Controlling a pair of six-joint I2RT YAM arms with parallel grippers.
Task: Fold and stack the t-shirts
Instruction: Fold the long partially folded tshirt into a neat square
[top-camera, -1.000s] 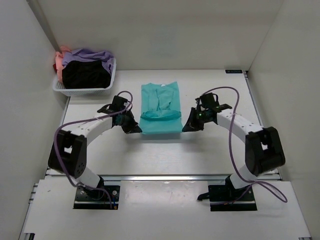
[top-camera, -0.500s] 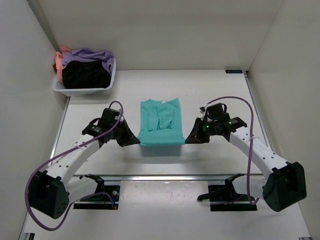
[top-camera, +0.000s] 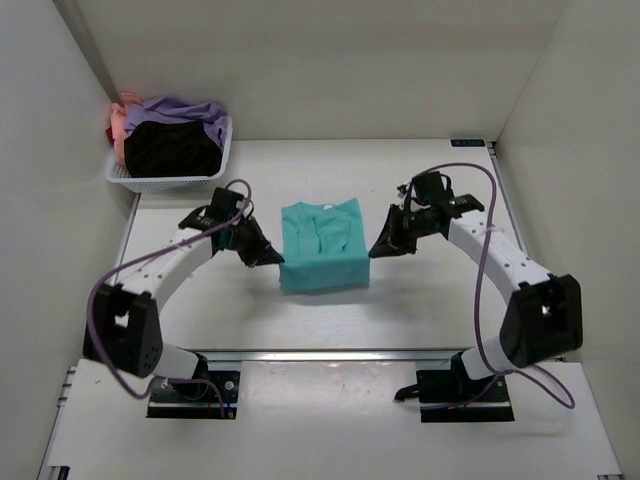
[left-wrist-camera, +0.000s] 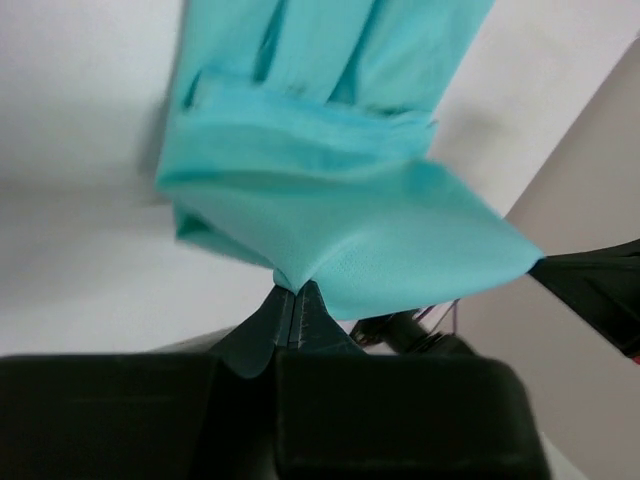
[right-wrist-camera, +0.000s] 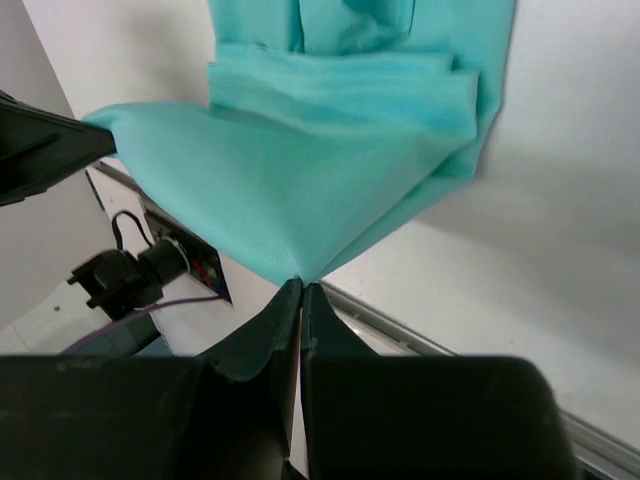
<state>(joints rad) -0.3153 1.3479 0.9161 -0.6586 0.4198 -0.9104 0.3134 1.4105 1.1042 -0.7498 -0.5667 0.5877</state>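
Observation:
A teal t-shirt (top-camera: 320, 245) lies in the middle of the table, sleeves folded in, its near part raised off the surface and doubled over. My left gripper (top-camera: 272, 258) is shut on the shirt's left hem corner. In the left wrist view the cloth (left-wrist-camera: 330, 230) fans out from the closed left gripper (left-wrist-camera: 290, 290). My right gripper (top-camera: 375, 250) is shut on the right hem corner. The right wrist view shows the fabric (right-wrist-camera: 300, 190) pinched in the right gripper (right-wrist-camera: 302, 283). The hem hangs stretched between the two grippers.
A white mesh basket (top-camera: 170, 182) stands at the far left corner. It holds a black shirt (top-camera: 170, 148), a lavender one (top-camera: 185, 108) and pink cloth (top-camera: 120, 125). White walls close in the left, back and right. A metal rail (top-camera: 320, 355) runs along the near table edge.
Both grippers, holding the hem corners, first drew the shirt toward the near edge. They then moved back toward the far side, and the lower part now doubles over.

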